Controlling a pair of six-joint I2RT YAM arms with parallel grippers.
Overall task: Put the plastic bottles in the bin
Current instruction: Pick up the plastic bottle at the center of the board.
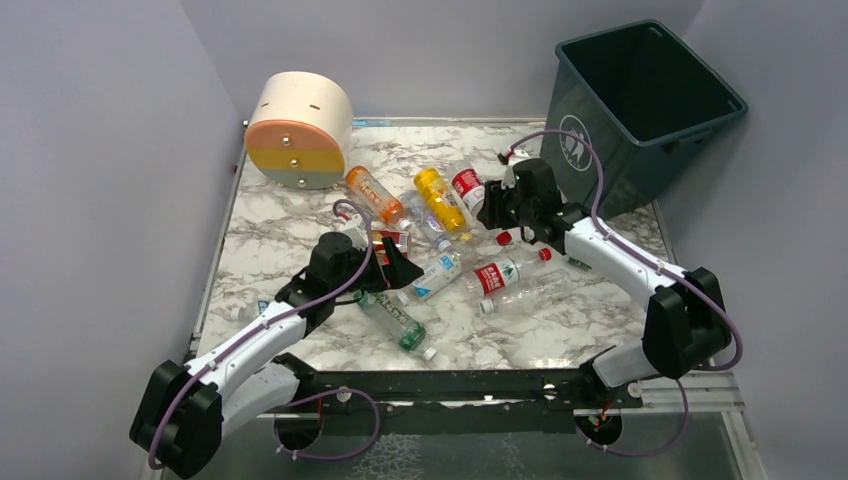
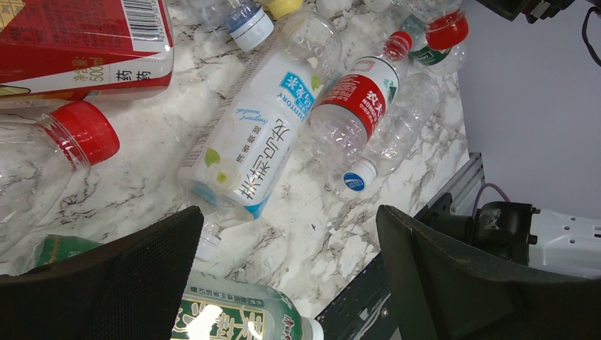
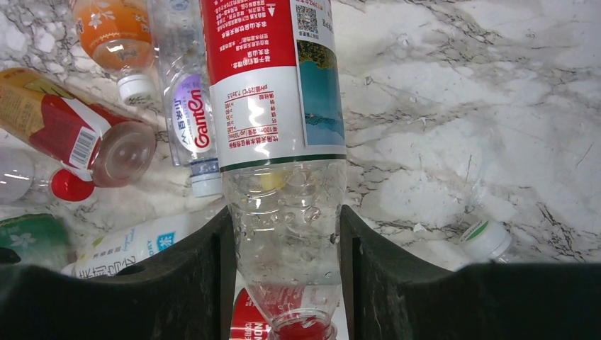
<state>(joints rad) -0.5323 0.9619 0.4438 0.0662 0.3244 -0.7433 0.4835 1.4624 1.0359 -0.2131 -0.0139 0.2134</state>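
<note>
"GanTen" is read on a clear bottle (image 3: 191, 120), "SUNTORY" on a white-labelled bottle (image 2: 262, 134) and "500ml" on a red-labelled bottle (image 2: 78, 35), while a QR code is printed on the red-and-white-labelled bottle (image 3: 273, 92) and a round logo on the bin (image 1: 577, 142).

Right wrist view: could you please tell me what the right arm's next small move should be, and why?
Probably lift straight up: the right gripper clasps the red-labelled bottle on both sides, and the bin stands just beyond.
</note>
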